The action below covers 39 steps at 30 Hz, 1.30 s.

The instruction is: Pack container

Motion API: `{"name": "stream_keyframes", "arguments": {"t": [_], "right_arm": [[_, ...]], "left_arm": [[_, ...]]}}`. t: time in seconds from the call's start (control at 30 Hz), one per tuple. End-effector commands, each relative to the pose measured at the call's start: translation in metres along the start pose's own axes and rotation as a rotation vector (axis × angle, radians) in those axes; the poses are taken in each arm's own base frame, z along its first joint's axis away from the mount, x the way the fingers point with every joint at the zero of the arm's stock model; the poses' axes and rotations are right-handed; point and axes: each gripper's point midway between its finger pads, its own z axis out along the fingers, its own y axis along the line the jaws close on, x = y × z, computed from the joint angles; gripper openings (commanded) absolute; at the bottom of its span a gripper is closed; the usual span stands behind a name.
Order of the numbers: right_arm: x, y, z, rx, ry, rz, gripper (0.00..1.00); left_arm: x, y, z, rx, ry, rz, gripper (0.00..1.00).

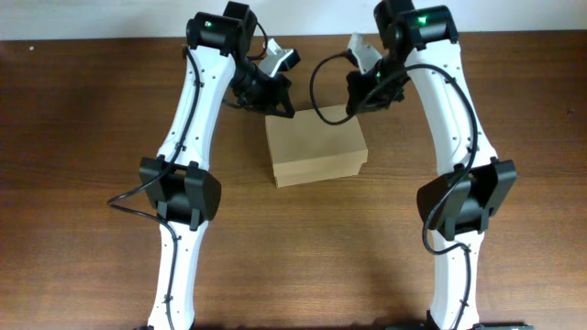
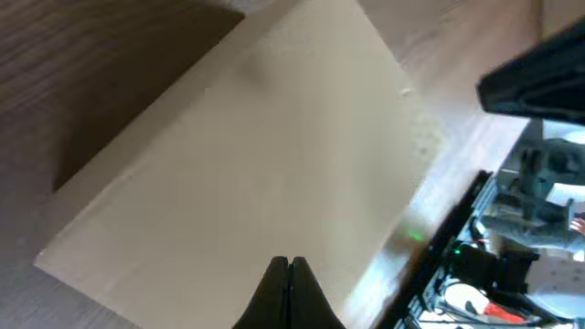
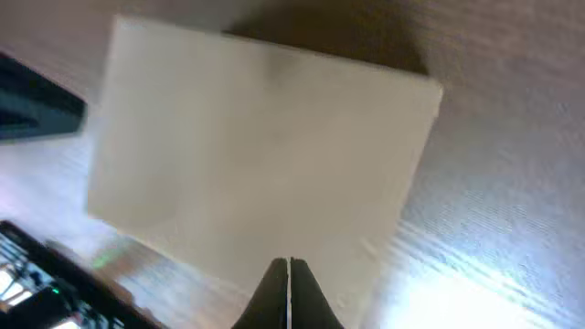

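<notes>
The container (image 1: 316, 147) is a plain tan cardboard box lying with its lid down flat in the middle of the wooden table. It fills most of the left wrist view (image 2: 247, 164) and the right wrist view (image 3: 265, 146). My left gripper (image 1: 281, 107) is at the box's far left corner, shut with nothing between its fingers (image 2: 288, 267). Above the box's far right corner is my right gripper (image 1: 352, 104), also shut and empty (image 3: 289, 265). Both sets of black fingertips point down over the lid; whether they touch it I cannot tell.
The brown wooden table (image 1: 92, 137) stretches to either side of the box. Both white arms reach in from the near edge, one on each side of the box. A pale wall strip (image 1: 92, 18) runs along the far edge. Dark gripper equipment (image 2: 475, 265) hangs over the table.
</notes>
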Motion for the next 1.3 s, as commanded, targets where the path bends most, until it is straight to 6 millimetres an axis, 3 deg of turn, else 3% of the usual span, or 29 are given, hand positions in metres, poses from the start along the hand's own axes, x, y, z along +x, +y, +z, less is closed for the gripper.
{"name": "stream_keyframes", "arguments": {"t": [0.0,0.27,0.4,0.7,1.03,1.27], "right_arm": [[0.008,-0.001,-0.025,0.089,-0.021,-0.039,0.04],[0.017,-0.007,-0.04,0.165,-0.023,-0.014,0.04],[0.018,-0.008,-0.039,0.163,-0.015,-0.012,0.04],[0.029,-0.022,0.0,0.154,0.074,0.015,0.04],[0.048,-0.036,0.046,0.14,0.174,0.041,0.04],[0.052,-0.04,0.058,0.14,0.185,0.044,0.04]], "left_arm": [[0.001,0.001,-0.013,-0.111,-0.009,0.018,0.02],[0.007,0.013,-0.02,-0.385,0.02,-0.012,0.02],[0.008,0.012,-0.018,-0.437,0.033,0.004,0.02],[0.023,0.036,-0.01,-0.513,0.112,-0.042,0.02],[0.036,0.036,0.006,-0.461,0.167,-0.092,0.02],[0.051,0.043,0.02,-0.447,0.236,-0.123,0.02]]}}
